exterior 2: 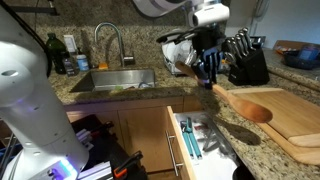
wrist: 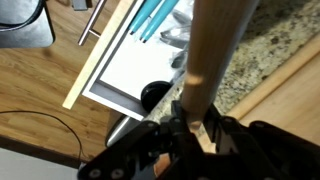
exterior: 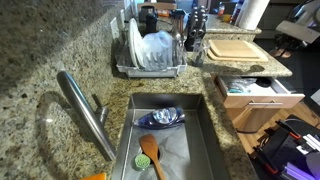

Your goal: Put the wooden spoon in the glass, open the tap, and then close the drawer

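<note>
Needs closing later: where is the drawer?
In an exterior view the drawer stands pulled open at the picture's right, just below the cutting board and beside the sink.

On my screens the counter point(exterior: 40, 50) is speckled granite, polished glossy. The tap point(exterior: 85, 112) is brushed steel, the sink point(exterior: 203, 135) duller metal. The wooden spoon point(exterior 2: 248, 106) looks smooth, matt, orange-brown. The drawer point(exterior: 268, 108) is light wood, whitish inside. The cutting board point(exterior: 232, 47) is bare pale wood.
</note>
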`<state>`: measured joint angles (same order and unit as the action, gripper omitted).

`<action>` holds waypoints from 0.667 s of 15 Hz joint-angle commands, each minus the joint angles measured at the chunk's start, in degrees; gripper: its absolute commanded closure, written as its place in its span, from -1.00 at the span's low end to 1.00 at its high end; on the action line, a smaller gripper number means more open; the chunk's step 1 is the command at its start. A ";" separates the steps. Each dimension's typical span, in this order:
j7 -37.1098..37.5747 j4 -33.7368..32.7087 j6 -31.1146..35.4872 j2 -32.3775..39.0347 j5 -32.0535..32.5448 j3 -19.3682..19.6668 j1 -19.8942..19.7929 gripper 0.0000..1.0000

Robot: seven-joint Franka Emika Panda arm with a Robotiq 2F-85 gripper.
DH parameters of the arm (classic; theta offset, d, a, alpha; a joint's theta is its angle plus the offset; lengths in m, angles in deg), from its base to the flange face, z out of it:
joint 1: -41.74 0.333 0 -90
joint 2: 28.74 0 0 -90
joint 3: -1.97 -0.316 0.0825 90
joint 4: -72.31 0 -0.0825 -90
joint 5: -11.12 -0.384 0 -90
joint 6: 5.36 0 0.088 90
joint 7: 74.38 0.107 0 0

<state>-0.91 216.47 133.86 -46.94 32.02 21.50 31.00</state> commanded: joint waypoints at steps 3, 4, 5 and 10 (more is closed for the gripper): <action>3.75 2.71 6.32 -12.08 4.22 -13.56 -9.52 0.87; 5.60 2.56 8.59 -11.97 6.04 -16.31 -10.73 0.87; 7.90 2.47 11.70 -11.71 7.98 -18.64 -12.21 0.87; 9.87 1.61 12.65 -11.34 7.70 -21.27 -13.35 0.87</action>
<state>9.99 218.09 146.38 -58.23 41.06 1.41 18.87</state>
